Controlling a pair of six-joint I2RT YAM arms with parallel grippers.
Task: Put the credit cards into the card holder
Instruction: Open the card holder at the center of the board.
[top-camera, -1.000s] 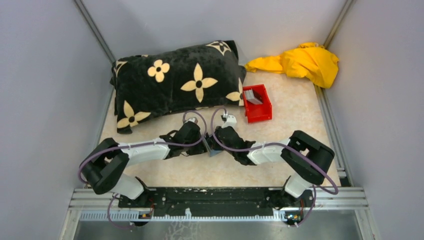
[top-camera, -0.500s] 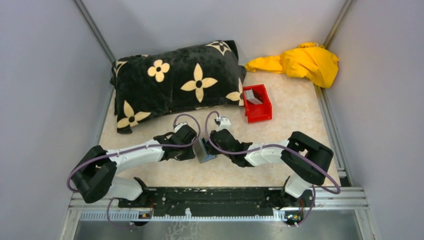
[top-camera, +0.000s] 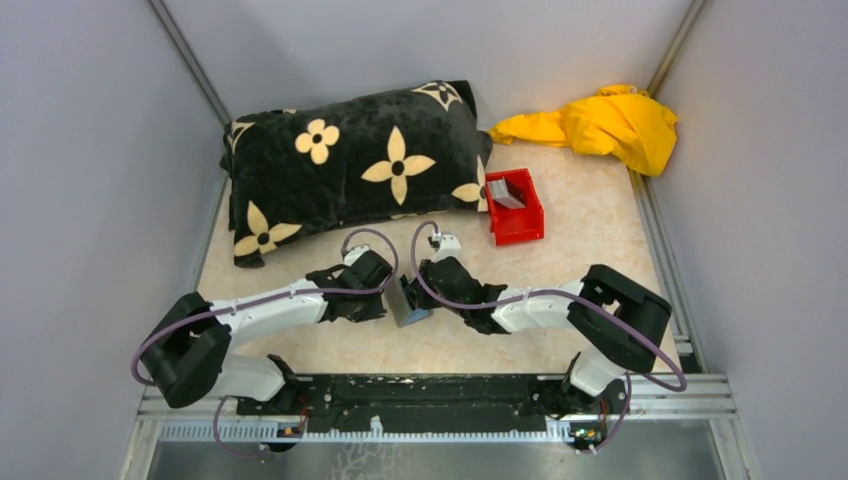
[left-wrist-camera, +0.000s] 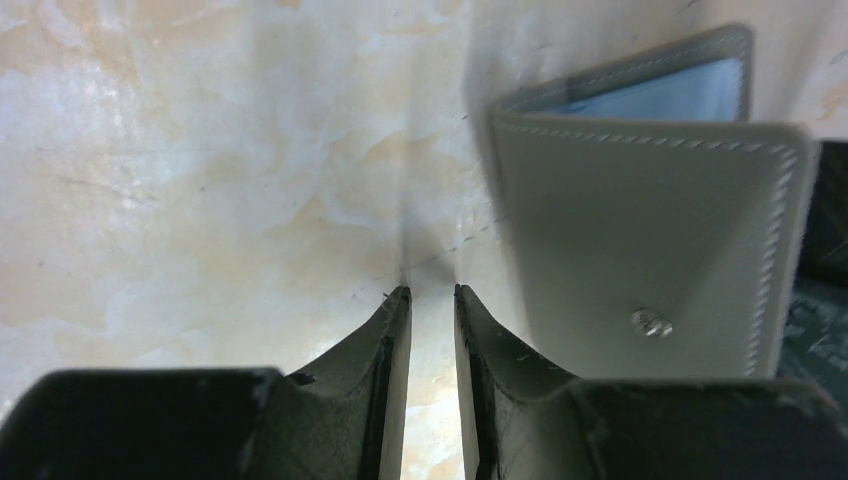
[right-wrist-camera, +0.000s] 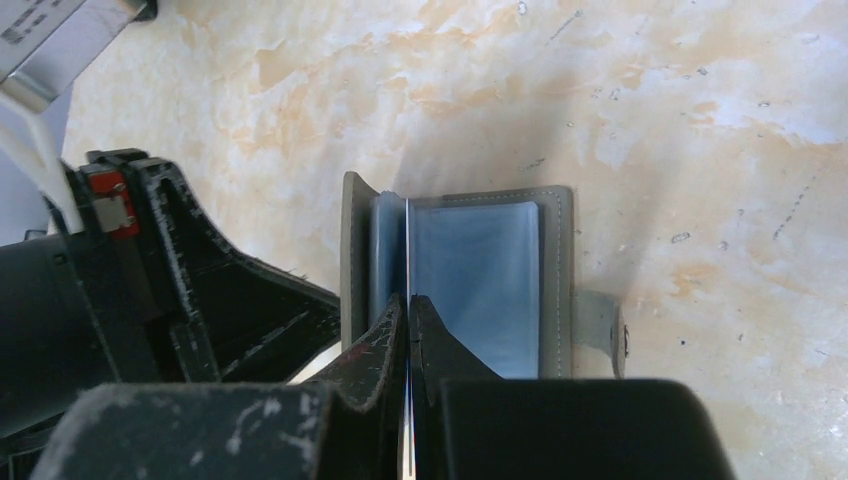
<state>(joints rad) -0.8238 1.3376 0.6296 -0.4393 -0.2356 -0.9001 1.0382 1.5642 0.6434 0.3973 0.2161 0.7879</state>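
The grey card holder (top-camera: 407, 301) is partly open between my two grippers. In the right wrist view its blue-lined inside (right-wrist-camera: 480, 280) faces up. My right gripper (right-wrist-camera: 408, 300) is shut on a thin credit card (right-wrist-camera: 408, 240), seen edge-on, whose far end sits at the holder's pocket fold. My left gripper (left-wrist-camera: 430, 292) is nearly shut with a thin gap and holds nothing. It stands just left of the holder's raised grey cover (left-wrist-camera: 640, 250). More grey credit cards (top-camera: 506, 191) lie in the red bin (top-camera: 527, 225).
A black pillow with cream flowers (top-camera: 355, 160) lies at the back left and a crumpled yellow cloth (top-camera: 600, 125) at the back right. The left gripper's black body (right-wrist-camera: 200, 290) sits right against the holder. Grey walls close in both sides.
Both grippers and the holder have shifted a little left and toward the near edge over the last second. In the last half second almost nothing has moved.
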